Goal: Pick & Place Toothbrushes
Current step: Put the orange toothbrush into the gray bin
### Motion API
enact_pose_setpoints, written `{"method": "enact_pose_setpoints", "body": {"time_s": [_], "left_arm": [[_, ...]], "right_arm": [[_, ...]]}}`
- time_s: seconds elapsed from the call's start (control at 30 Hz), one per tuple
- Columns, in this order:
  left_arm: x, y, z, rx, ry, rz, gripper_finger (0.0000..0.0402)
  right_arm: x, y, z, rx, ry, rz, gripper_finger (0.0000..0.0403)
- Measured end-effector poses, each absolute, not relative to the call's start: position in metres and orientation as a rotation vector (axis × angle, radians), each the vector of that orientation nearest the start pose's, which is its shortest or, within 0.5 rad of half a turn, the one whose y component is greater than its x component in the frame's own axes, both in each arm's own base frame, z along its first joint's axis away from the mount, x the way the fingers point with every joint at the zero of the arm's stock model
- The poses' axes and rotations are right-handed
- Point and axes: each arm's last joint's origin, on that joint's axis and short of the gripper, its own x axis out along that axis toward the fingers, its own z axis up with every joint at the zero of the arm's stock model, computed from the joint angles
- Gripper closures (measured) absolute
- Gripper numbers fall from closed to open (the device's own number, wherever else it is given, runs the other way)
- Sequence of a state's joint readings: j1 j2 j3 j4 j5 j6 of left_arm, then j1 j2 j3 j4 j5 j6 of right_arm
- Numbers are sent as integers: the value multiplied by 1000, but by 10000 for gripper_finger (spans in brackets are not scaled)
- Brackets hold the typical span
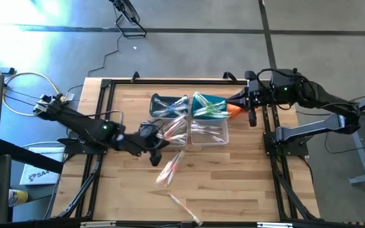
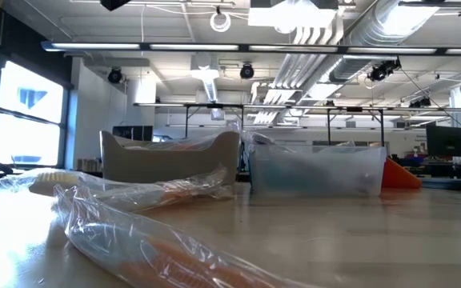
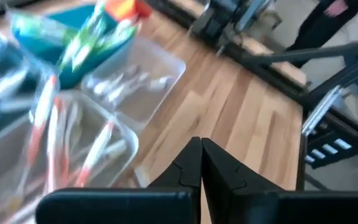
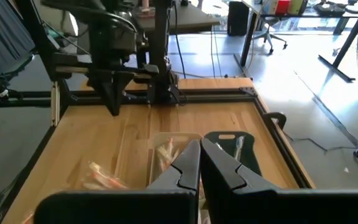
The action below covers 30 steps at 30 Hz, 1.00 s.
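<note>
Beside the bins (image 1: 208,134), toothbrushes (image 1: 170,170)

Toothbrushes (image 1: 189,120) in clear wrappers lie sorted in four small bins (image 1: 208,134): blue, green, pink-red and whitish handles. A few pink-red ones (image 1: 169,171) lie loose on the wood nearer the front, another (image 1: 184,208) near the front edge
</note>
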<state>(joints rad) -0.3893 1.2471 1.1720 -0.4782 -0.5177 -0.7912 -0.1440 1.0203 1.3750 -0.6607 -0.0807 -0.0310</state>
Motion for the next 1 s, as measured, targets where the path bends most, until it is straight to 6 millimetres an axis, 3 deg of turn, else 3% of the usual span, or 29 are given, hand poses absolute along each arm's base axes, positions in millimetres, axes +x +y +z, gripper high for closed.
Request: {"method": "enact_pose_setpoints", "body": {"time_s": [0.5,0.83,1.0], "left_arm": [[291,-109,311,-695,783,505,401],[306,-124,259,-728,1046,621,401],[319,-132,241,-775,1116,565,401]], "right_arm": [[179,-24,434,-11,374,-53,399],[183,-24,426,-5,455,-50,399],[189,-25,421,0,488,-45,399]]}}
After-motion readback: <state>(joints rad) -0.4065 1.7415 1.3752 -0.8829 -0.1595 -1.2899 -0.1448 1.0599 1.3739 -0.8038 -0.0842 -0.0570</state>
